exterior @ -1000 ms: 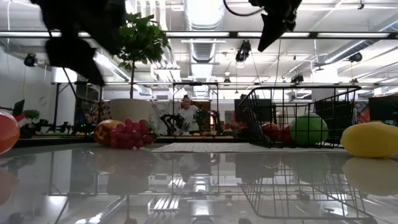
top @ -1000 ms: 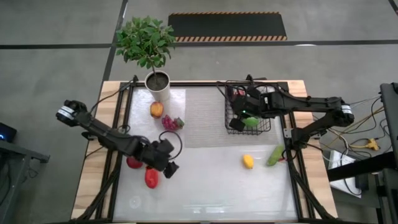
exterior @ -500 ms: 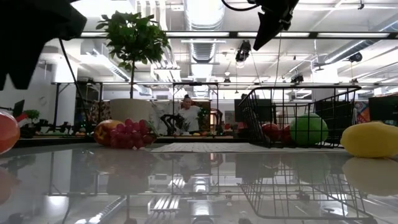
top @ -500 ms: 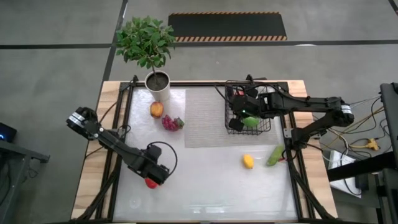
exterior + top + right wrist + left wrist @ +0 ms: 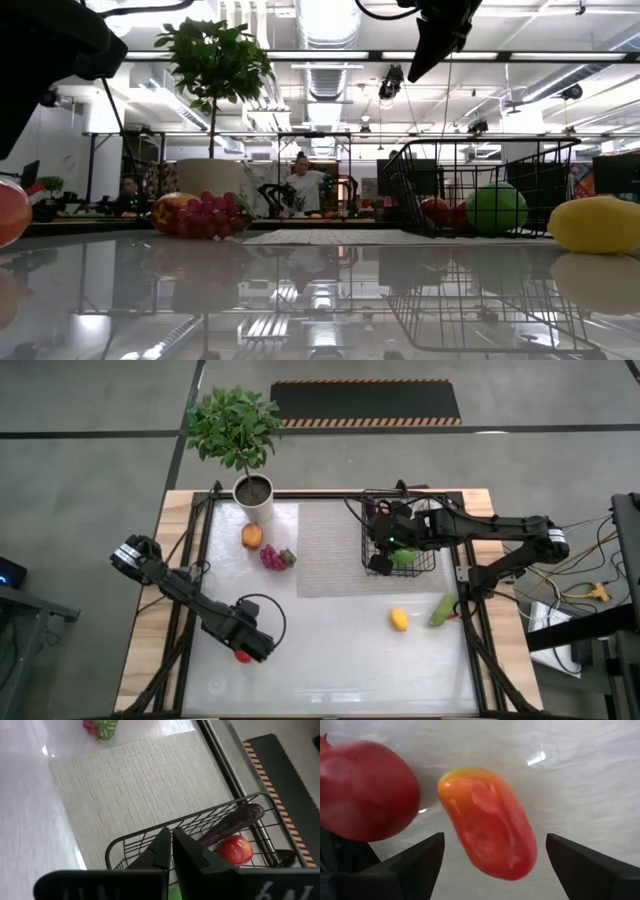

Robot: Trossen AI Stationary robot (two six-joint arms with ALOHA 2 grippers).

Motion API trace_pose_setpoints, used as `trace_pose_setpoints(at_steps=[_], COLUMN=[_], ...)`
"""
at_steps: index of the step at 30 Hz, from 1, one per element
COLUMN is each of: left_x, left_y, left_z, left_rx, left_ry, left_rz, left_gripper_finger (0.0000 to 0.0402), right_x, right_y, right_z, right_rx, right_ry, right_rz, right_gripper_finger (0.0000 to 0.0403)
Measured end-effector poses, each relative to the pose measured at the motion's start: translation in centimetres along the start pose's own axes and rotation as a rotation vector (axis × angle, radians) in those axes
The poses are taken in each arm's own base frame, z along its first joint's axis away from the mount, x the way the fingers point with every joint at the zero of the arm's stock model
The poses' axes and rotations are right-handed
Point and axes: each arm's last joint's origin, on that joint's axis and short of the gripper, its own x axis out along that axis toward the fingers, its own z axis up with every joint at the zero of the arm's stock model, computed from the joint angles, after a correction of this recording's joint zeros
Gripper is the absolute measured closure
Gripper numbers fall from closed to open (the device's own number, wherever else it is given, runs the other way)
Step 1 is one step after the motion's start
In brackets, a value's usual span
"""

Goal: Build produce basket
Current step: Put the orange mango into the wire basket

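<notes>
Left gripper (image 5: 490, 865) spread wide, hovering above red pepper (image 5: 487, 822) on table near front-left; second red fruit (image 5: 365, 795) just beside, almost touching.

Pepper likely light hollow plastic, stiff, glossy so slippery; long tapered shape. Best to pinch across narrow mid-body, not along length. Neighbour may get nudged.

Right gripper (image 5: 170, 850) pressed together, empty, over basket (image 5: 400, 545) at right-rear.

In basket: eggplant (image 5: 230, 825), red apple (image 5: 235, 849), green fruit (image 5: 497, 208).

Hidden: high view, left arm covers pepper mostly. No contact w/ pepper yet.
</notes>
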Motion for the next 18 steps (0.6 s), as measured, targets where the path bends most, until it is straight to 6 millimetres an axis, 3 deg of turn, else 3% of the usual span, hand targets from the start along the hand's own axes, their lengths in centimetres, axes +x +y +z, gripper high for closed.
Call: trace_pose_setpoints(at_steps=[18], left_x=[2.6], left_y=[-1.1], left_z=[-0.2], left_rx=[0.047], left_ry=[0.016], left_rz=[0.075], left_gripper_finger=[0.0074], right_x=[0.4], right_y=[0.1], right_z=[-0.3], right_rx=[-0.013], right_ry=[0.016], right_rz=[-0.002], right_gripper_finger=[0.0394])
